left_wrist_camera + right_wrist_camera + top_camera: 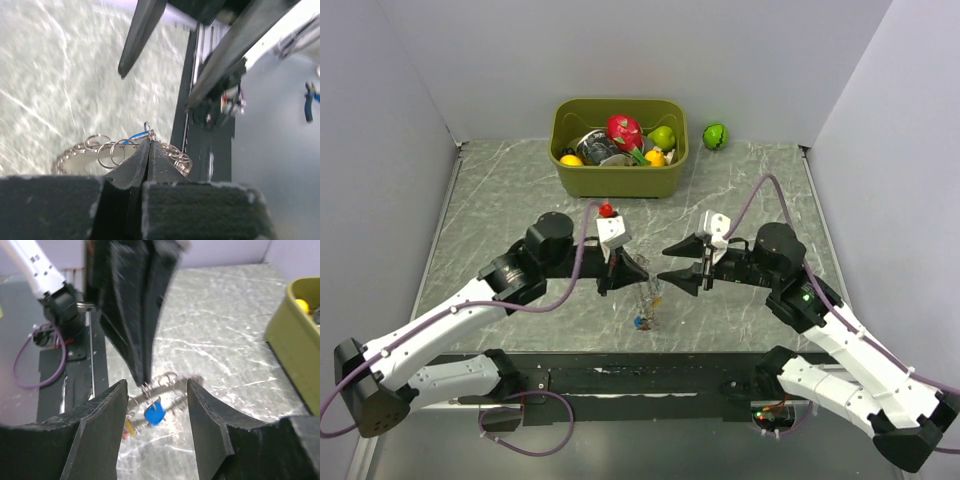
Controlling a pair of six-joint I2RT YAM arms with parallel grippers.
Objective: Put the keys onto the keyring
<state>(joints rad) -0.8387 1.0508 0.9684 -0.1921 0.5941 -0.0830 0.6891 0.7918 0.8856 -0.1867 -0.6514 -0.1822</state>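
Note:
My left gripper (pixel 645 282) is shut on the keyring (pixel 651 300), pinching it at a small split ring, and holds it above the table. In the left wrist view the ring (pixel 80 152) hangs past the closed fingertips (pixel 149 145), its rim strung with small silver loops. A blue key (pixel 154 412) dangles from the ring just under the left fingers (pixel 135 315). A yellow key (pixel 129 426) and a red one hang lower, also seen from the top (pixel 640 322). My right gripper (pixel 663 262) is open and empty, facing the left gripper, its jaws either side of the blue key.
An olive bin (pixel 570 180) with toy fruits stands at the back centre; its corner shows in the right wrist view (pixel 295 330). A green ball (pixel 716 135) lies right of it. A small red object (pixel 607 210) sits by the left wrist. The black base rail (pixel 620 375) runs along the near edge.

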